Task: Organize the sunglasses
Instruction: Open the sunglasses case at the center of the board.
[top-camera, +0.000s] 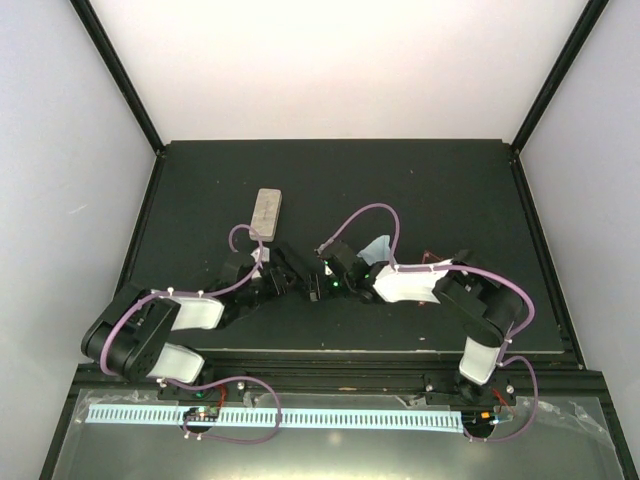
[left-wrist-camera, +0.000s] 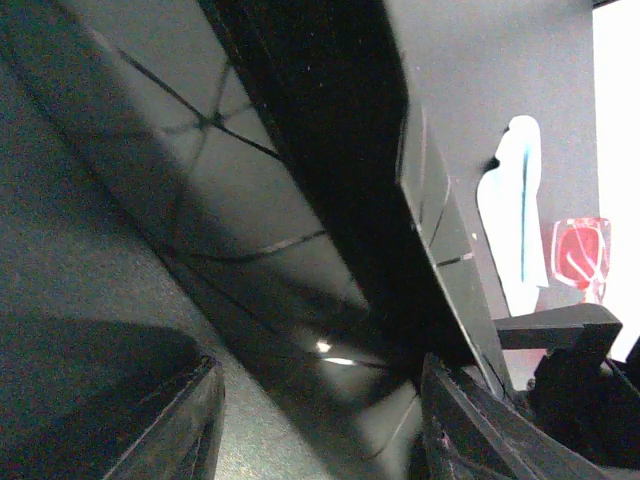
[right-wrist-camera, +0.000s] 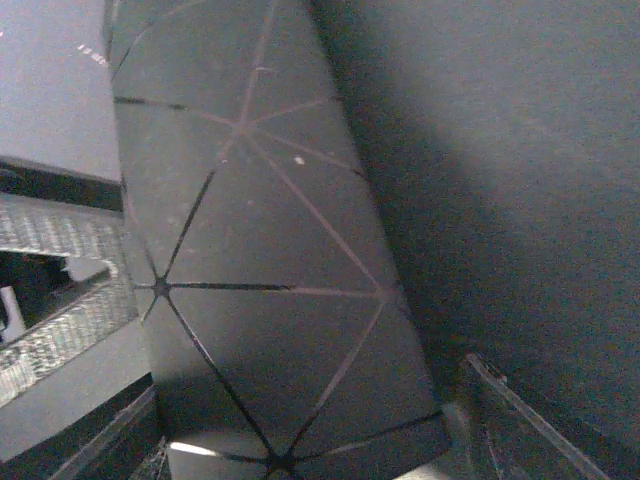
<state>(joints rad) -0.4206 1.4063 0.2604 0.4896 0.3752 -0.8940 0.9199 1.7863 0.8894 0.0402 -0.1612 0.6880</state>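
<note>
Only pair in sight: red sunglasses (left-wrist-camera: 582, 250), with a thin red frame and a red-tinted, see-through lens, caught against the bright wall at the right edge of the left wrist view.
Where it lies: on the dark table (top-camera: 440, 180), just past the light blue cloth (left-wrist-camera: 515, 215); overhead, that puts it right of centre, close by the right arm.
Count: one pair of sunglasses visible, two cases, one cloth, two arms.
Black case (right-wrist-camera: 270, 270): oblong and matte, scored with fine lines that meet in triangles. It sits mid-frame overhead, between the two grippers, and fills most of both wrist views.
Beige case (top-camera: 268, 210): oblong, lying alone up and left of centre overhead, apart from the black case.
Left gripper (left-wrist-camera: 322, 400): fingers parted, the black case looming right at them. Whether they press on it cannot be told.
Right gripper (right-wrist-camera: 310, 440): jaws spread wide astride the case's end, a sliver of table showing beside one finger. Nothing is gripped.
</note>
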